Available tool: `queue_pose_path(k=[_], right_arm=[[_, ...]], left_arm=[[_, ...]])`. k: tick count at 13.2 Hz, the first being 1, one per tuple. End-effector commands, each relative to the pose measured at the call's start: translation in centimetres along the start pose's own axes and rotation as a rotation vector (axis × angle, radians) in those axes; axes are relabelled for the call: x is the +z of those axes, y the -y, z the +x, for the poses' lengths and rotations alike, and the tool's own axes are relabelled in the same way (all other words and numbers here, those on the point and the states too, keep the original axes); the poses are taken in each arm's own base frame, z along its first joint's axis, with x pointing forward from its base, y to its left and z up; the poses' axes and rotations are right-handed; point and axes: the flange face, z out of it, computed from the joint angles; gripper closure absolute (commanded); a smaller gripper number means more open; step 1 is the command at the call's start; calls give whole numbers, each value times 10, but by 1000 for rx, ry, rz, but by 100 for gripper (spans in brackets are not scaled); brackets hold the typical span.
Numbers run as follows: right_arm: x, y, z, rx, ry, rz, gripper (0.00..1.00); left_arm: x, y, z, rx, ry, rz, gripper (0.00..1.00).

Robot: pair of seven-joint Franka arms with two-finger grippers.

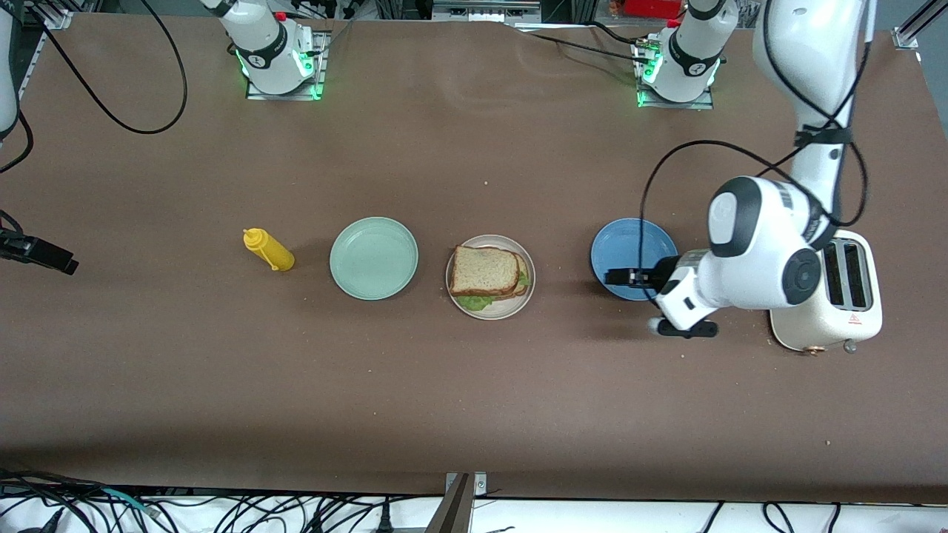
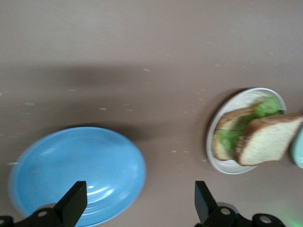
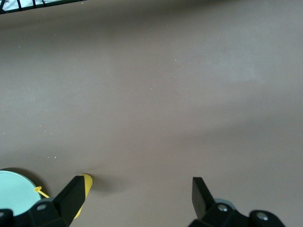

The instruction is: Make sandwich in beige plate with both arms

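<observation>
Bread slices and lettuce are seen stacked as a finished sandwich on the beige plate, which is set near the middle of the brown table. A crinkled green leaf is seen sticking out from between the two toasted slices at the edge nearer to the front camera. The top slice is laid slightly askew over the lower one.

A mint green plate is placed beside the beige plate toward the right arm's end of the table, and a yellow squeeze bottle is standing upright just past it. A blue plate is set beside the beige plate toward the left arm's end, with a cream toaster further along that way.

The left gripper is held over the blue plate, its fingers spread apart with nothing between them. The right gripper is held over bare table near the squeeze bottle, released as well, and nothing is gripped by it. Most of the right arm is cut off by the frame edge in the front view.
</observation>
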Motion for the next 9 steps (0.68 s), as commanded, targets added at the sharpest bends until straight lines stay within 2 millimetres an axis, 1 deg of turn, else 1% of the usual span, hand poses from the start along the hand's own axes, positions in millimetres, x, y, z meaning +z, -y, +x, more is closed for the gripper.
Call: queue_pose_path(k=[1,2,3,4,6,8,9], right_arm=[[-5,1,-3,8,-9,-15,0],[-5,0,-3,6,-9,-16,0],[-6,0,-3,7,-12,-16,0],[-7,0,-4,7,-12,-16,0],[-7,0,-5,9,-10,-15,0],[-5,0,-5,8,-4,-15,0],[-4,1,-6,7,-1,-16,0]], left_arm=[[-26,32,-11,-5,-10,123,0],[-33,40,-12,-4,-16,157,0],[-42,54,-12,-8,-25,195,0],[-55,61,-14,-1,-43,236,0],[-69,64,-19,18,-61,301,0],[-85,75,-22,18,-80,346,0],[-91,76,-26,23,-87,363,0]])
